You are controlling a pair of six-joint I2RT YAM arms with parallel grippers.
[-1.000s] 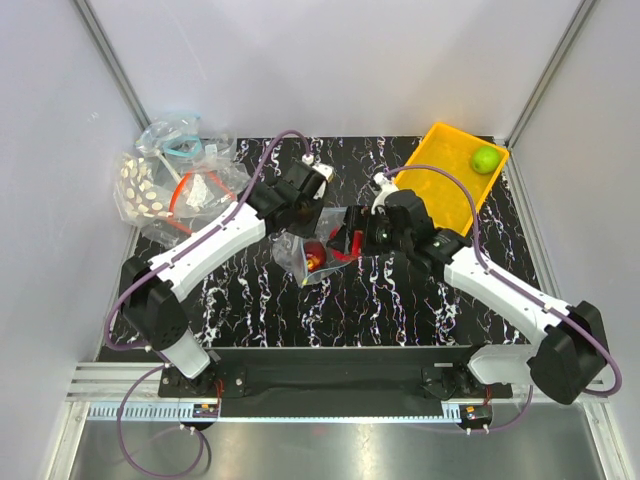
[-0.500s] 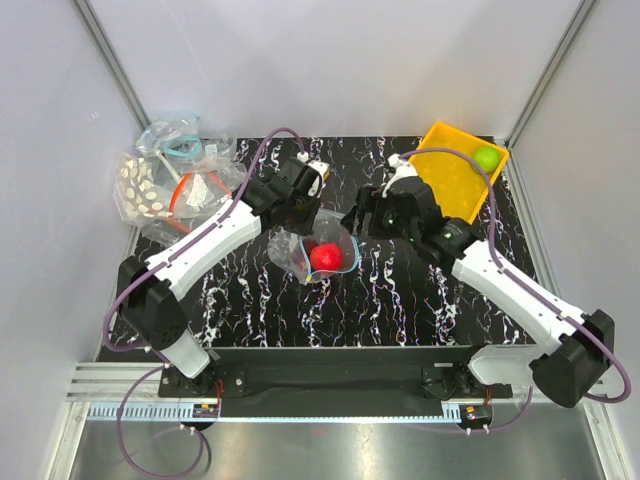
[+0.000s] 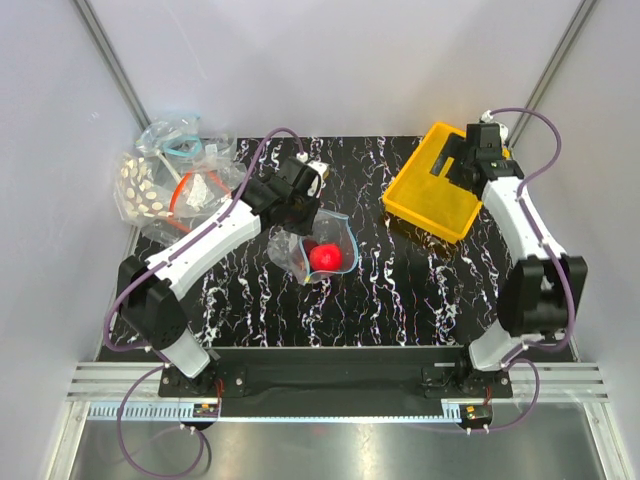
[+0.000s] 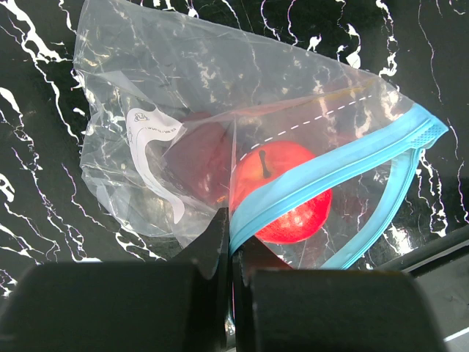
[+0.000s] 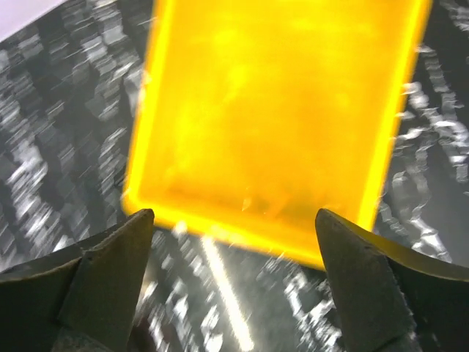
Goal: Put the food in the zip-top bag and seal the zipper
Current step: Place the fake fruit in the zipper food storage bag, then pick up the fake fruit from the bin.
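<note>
1. The left claw (image 4: 231,229) is clenched on the zip-top bag (image 4: 183,81), its 2 fingers pinching the plastic at the teal-blue zipper (image 4: 330,172) on one side of the mouth.
2. From above, that left claw (image 3: 300,198) sits at the far edge of the bag (image 3: 288,255), near the middle of the black marbled tabletop (image 3: 400,290).
3. The bag's mouth gapes open. The teal strip curves in a loop toward the right arm's side.
4. 1 bright red fruit (image 4: 282,198) lies inside the bag, stem up, just behind the zipper. From overhead the same red fruit (image 3: 323,257) shows plainly through the clear plastic.
5. Beside it, deeper in the bag, is a darker reddish round shape (image 4: 196,152). The crinkled plastic dims it, so I cannot tell for sure what it is.
6. The right claw (image 3: 467,160) hangs over the far right corner of the yellow tray (image 3: 425,195), well apart from the bag.
7. In its own blurred wrist view the right claw (image 5: 233,217) is released: both fingers are spread wide with nothing between them, and the yellow tray (image 5: 271,95) lies below.
8. A heap of other clear bags (image 3: 165,185) lies at the far left corner of the tabletop.
</note>
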